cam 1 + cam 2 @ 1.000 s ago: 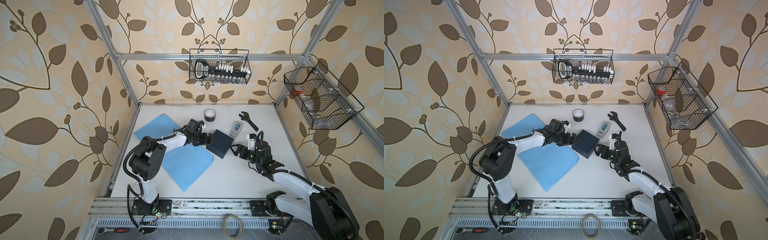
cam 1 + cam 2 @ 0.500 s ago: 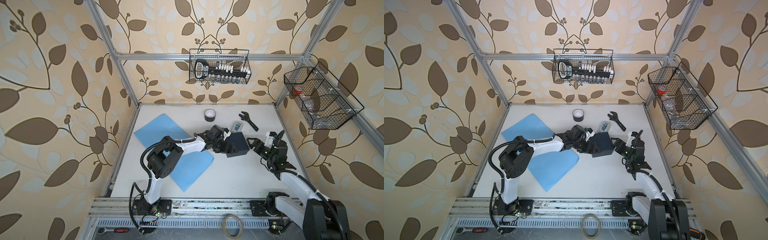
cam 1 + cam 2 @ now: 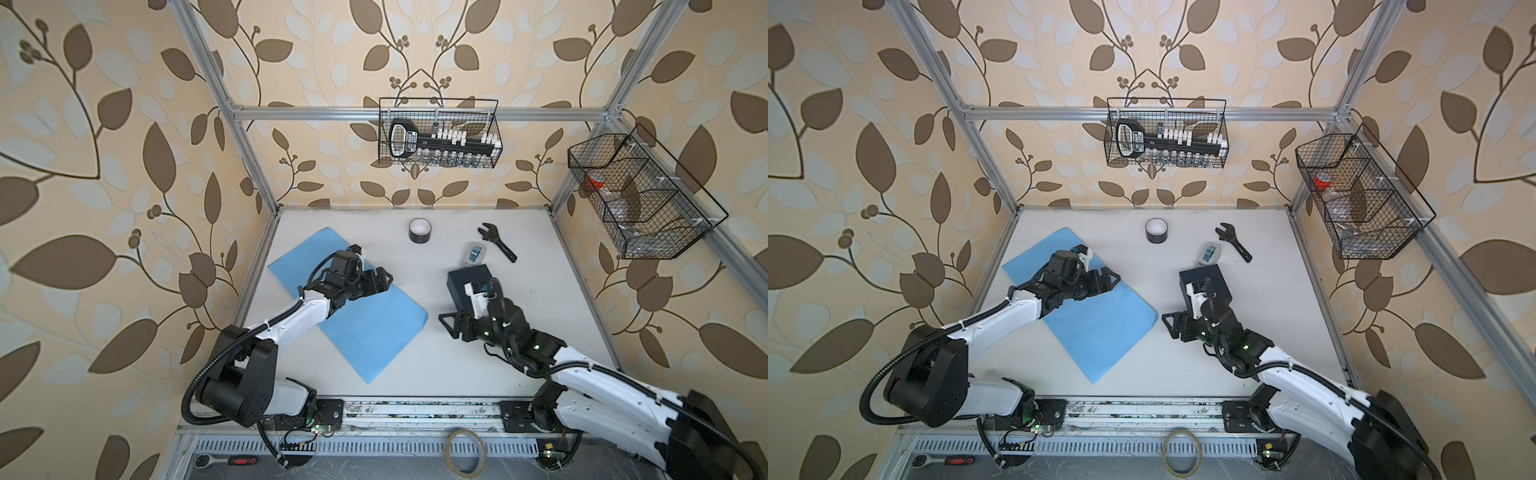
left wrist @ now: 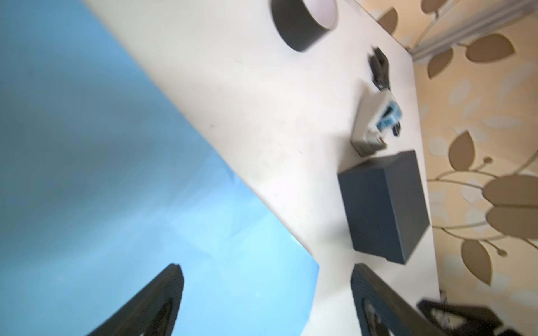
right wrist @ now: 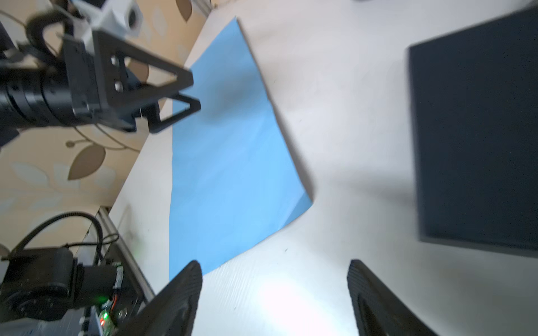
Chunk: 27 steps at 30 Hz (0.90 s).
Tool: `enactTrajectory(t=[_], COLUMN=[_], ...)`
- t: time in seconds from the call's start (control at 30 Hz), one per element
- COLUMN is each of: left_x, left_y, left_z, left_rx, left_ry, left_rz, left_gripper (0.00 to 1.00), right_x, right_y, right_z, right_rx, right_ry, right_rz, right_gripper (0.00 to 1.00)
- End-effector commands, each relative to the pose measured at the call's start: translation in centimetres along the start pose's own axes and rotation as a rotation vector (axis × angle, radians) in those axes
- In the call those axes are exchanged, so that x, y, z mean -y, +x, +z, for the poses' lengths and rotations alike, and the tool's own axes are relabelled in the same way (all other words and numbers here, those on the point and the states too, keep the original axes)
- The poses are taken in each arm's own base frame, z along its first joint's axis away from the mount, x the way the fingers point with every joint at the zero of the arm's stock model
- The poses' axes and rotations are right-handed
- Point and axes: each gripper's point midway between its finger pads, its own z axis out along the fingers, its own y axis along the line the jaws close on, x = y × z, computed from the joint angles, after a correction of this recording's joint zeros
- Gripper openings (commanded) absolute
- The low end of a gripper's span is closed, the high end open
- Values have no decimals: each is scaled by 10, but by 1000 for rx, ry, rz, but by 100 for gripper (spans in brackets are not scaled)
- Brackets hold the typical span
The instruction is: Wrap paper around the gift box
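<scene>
Paper [image 3: 365, 328] lies flat at left, unfolded, left gripper [image 3: 384, 280] over it, jaws wide apart and empty. Right of it the box [image 3: 461, 282] sits on bare table [image 3: 415, 374] — off the paper — with right gripper [image 3: 451, 328] beside it, spread, empty; wrapping looks unstarted.

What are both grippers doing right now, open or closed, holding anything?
Left gripper: open, empty, over the paper's edge.
Right gripper: open, empty, near the box.

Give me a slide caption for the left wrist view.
Open left hand over the blue paper's edge, dark gift box resting apart on the white table.
</scene>
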Motion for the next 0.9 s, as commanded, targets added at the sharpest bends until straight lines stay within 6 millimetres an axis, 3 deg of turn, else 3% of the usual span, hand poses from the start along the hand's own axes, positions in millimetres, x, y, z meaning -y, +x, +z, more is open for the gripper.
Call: enactTrajectory(t=[0.0, 0.13, 0.4, 0.87], left_x=[-28, -26, -30, -50], left_y=[-3, 4, 13, 31], left_z=[-6, -6, -5, 4], left_rx=[34, 13, -7, -33], left_ry=[-84, -53, -54, -99], left_rz=[-89, -116, -121, -157], left_gripper=[92, 93, 94, 95], right_x=[-16, -31, -18, -7], right_y=[-4, 10, 25, 46], right_z=[23, 54, 88, 99], right_rx=[44, 4, -27, -52], right_ry=[22, 10, 73, 83], right_rz=[70, 90, 129, 228], right_gripper=[77, 70, 64, 58])
